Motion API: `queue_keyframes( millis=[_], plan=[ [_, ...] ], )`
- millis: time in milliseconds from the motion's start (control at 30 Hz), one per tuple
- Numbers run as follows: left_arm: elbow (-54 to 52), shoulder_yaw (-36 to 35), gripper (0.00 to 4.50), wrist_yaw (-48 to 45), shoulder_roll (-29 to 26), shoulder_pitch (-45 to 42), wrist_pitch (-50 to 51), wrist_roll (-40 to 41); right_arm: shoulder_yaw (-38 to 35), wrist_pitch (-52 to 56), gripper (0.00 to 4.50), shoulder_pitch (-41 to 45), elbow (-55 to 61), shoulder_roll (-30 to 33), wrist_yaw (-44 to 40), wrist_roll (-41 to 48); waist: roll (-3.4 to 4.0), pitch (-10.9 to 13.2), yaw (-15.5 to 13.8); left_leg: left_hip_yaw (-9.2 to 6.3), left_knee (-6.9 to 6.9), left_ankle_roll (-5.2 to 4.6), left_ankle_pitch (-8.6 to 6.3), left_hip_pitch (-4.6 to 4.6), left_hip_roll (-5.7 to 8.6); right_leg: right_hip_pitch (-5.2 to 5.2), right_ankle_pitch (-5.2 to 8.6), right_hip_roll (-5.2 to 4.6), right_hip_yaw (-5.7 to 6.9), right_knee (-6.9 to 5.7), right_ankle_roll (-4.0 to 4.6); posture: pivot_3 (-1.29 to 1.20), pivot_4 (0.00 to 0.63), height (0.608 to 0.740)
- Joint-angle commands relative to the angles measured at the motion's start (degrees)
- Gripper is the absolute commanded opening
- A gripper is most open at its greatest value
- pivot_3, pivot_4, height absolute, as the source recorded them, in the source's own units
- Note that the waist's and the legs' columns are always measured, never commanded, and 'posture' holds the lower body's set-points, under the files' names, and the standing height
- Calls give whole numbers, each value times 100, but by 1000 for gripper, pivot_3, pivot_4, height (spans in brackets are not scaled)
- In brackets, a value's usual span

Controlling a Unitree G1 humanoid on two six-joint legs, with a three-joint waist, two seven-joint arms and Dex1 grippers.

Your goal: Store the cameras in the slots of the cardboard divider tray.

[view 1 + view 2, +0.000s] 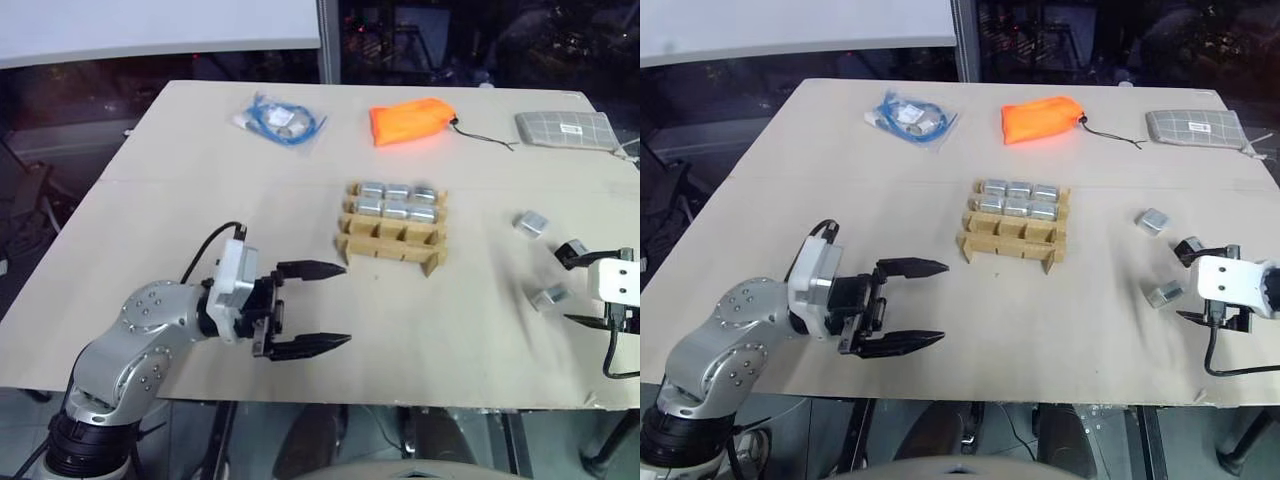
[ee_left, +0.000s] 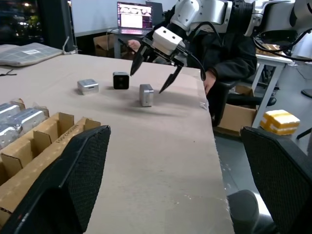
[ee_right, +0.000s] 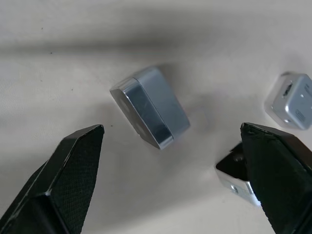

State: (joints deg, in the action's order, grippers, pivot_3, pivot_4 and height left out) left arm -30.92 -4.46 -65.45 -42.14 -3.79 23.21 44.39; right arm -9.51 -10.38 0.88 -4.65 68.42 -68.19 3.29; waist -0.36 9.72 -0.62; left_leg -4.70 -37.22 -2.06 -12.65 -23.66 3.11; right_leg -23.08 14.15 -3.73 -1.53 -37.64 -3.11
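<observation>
Overhead, from my head camera, the tray (image 1: 393,228) sits mid-desk (image 1: 200,180), its two far rows filled with six silver cameras (image 1: 397,201), the near row of slots open. My left claw (image 1: 322,307) hangs level near the desk's front edge, pointing toward the tray, fingers spread wide with nothing between them. At the right edge my right claw (image 1: 578,284) stands over the loose cameras: one (image 1: 530,224) lies farther back, one (image 1: 550,296) sits just beside the fingers, and a dark-faced third is mostly in view at the upper finger's tip. Along the far edge lie a bag of blue cable (image 1: 279,120), an orange pouch (image 1: 411,121) and a grey checked pouch (image 1: 564,129).

From the left wrist, both black fingers (image 2: 73,185) frame bare desk, the tray off to the left, and across the desk the right claw (image 2: 149,66) points down, wide open, above three loose cameras: a silver one (image 2: 87,87), one showing a black lens face (image 2: 121,80), and one standing on end (image 2: 146,95). A person in dark clothing sits beyond the desk's end, a hand (image 2: 210,80) at its edge.

From the right wrist, the fingers (image 3: 68,175) stand far apart with one camera (image 3: 151,107) tilted on the desk between them, untouched. A second (image 3: 292,100) lies near the other finger, and a third (image 3: 234,180) peeks from behind it.
</observation>
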Motion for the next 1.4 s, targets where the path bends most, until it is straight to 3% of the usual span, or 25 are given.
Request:
queue_keyframes(
  millis=[33, 67, 367, 533, 600, 700, 833, 967, 1100, 1400],
  plan=[
    [-247, -105, 4451, 75, -10, 57, -52, 55, 147, -136, 4495, 273, -117, 28, -87, -24, 0, 0, -4, 0, 0, 0, 0, 0, 0, 0, 0, 0, -1, 0, 0, 0, 150, 740],
    [-264, -114, 4451, 96, -13, 75, -53, 60, 207, -141, 4495, 319, -151, 27, -118, -26, 0, 0, -5, 1, 0, 0, 0, 0, 0, 0, 0, 0, -1, 0, 0, 0, 150, 740],
    [-383, -218, 4500, 211, -31, 284, -93, 70, 394, -191, 697, 466, -360, 112, -357, 2, -6, -3, 3, -1, 0, 0, 0, 2, 0, 2, 0, -1, -1, 1, 1, 0, 150, 740],
    [-346, -302, 4500, 331, 42, 425, -158, 8, 258, 271, 641, 522, 1, -1, -382, 398, -2, -2, 14, 7, -1, 0, -1, 8, -4, 3, 0, 1, -10, -3, 2, 0, 150, 740],
    [-222, -457, 4500, 401, 107, 594, -266, -57, 132, 1465, 641, 759, 885, -216, -216, 1230, 1, -1, 22, 7, 0, 0, -1, 7, -5, 2, 0, 2, -11, -3, 2, 0, 150, 740],
    [-150, -802, 4500, 497, 191, 1043, -424, -116, 531, 3181, 641, 1708, 2052, -717, 371, 1805, 14, 6, 146, 17, 2, 0, -1, -1, -12, -17, -1, 7, -34, -13, 1, 0, 150, 740],
    [-76, -1311, 4500, 891, 463, 1515, -516, -66, 1585, 4060, 641, 2959, 2377, -1854, 950, 1567, -10, 1, 117, 16, 4, 1, -1, -4, -19, -25, -2, 14, -43, -15, 0, 0, 150, 740],
    [53, -1860, 4500, 1231, 717, 1920, -645, -74, 2639, 3937, 641, 4053, 1531, -2995, 1232, 847, -14, 3, 66, 4, 3, 1, -2, -16, -5, -30, -14, 0, -29, -2, -18, 0, 150, 740],
    [-58, -2067, 4500, 1356, 851, 2193, -779, -142, 3078, 3553, 641, 4794, 369, -3715, 1334, 335, -15, 3, 42, 0, 7, 3, -1, -20, 7, -38, -16, -10, -15, -6, -18, 0, 150, 740],
    [-478, -2193, 4500, 1627, 1071, 2761, -978, -189, 3300, 3027, 641, 5196, -674, -4039, 1010, -193, -14, 4, 18, 2, 35, 6, -1, -18, 14, -53, -17, -16, -10, -5, -15, 0, 150, 740]
  ],
)
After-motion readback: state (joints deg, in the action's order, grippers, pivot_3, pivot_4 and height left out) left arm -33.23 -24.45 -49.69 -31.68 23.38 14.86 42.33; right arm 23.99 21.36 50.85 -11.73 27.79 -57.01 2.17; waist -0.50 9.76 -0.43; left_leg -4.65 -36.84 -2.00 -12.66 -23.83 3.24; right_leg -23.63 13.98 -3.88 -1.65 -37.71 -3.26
